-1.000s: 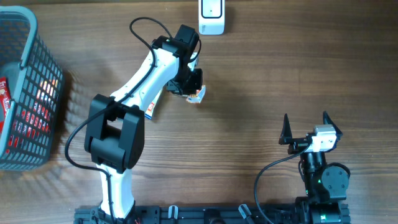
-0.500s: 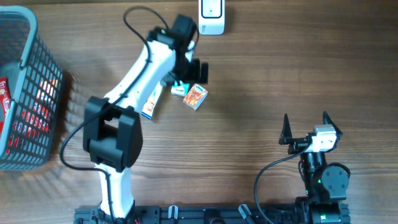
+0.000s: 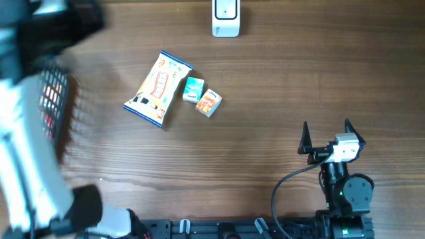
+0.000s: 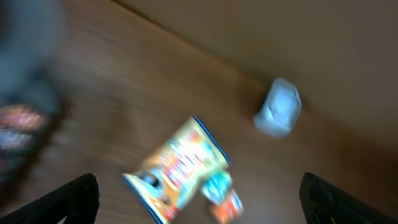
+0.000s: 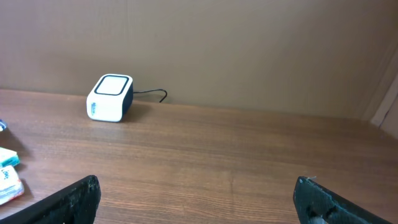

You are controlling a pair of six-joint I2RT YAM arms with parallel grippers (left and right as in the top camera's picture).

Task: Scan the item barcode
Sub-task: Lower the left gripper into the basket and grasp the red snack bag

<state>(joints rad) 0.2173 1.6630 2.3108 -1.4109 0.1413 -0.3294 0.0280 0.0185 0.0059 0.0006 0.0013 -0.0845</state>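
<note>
Overhead view:
- Three items are lying loose on the tabletop (image 3: 279,79), mid-left, none of them held
- Snack packet (image 3: 158,89) is lying flat, slanted, printed face up
- Teal box (image 3: 193,89) is sitting just right of the packet; orange box (image 3: 208,102) is sitting just beside the teal one on its lower right. Cannot tell whether the two are touching
- No barcode is readable on any of them
- Scanner (image 3: 226,16) is standing at the far edge, well apart from the items
- Left arm is showing only as a big blur down the left side, over the grey mesh basket (image 3: 54,99), which is holding red packs

Left wrist view, heavily blurred:
- Left gripper (image 4: 199,186) is hanging with jaws spread wide apart and nothing between them
- The packet (image 4: 180,165), teal box (image 4: 216,186) and orange box (image 4: 229,208) are lying beneath it, the scanner (image 4: 278,107) beyond

Right side:
- Right gripper (image 3: 326,136) is sitting low right, near its base, far from the items, jaws spread apart and empty
- Right wrist view is showing the gripper (image 5: 196,186) facing bare wood, with the scanner (image 5: 111,98) ahead-left and its dark cable (image 5: 152,93) trailing behind
- The teal box (image 5: 7,157) and orange box (image 5: 9,183) are just peeking in at that view's left edge
</note>
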